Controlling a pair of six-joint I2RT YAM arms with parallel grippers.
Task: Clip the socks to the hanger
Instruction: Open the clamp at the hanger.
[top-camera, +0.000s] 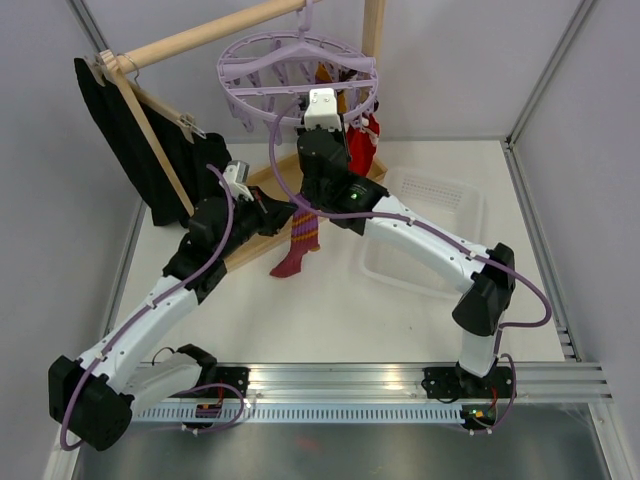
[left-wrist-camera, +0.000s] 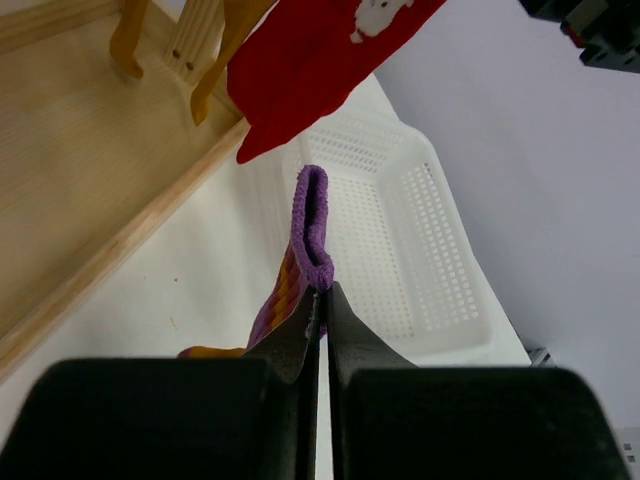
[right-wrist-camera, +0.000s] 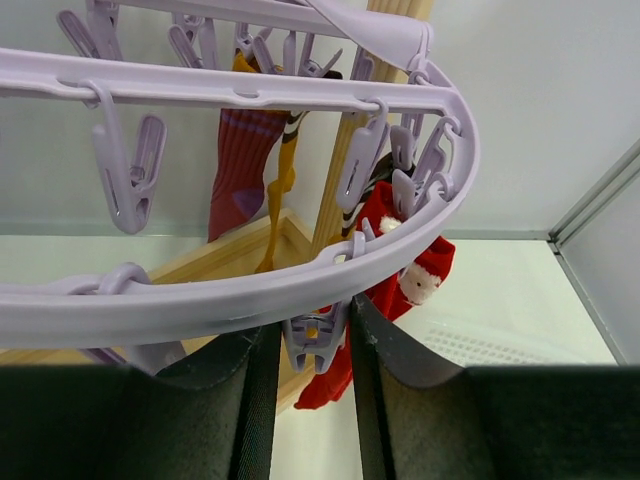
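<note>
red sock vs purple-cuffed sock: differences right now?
The red sock hangs from the hanger; the purple-cuffed sock is pinched in the left gripper, not on it. The red sock carries a white figure; the purple-cuffed sock has orange-and-maroon stripes. Both are small, limp and dangling.

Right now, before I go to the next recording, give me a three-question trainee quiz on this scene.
1. True or false: the left gripper is shut on the purple-cuffed sock.
2. The jaws of the right gripper stand around: A) a sock, B) a peg of the hanger, C) nothing?
3. Which sock on the hanger shows a small bearded face?
Key: 1 true; 2 B; 3 the red sock.
</note>
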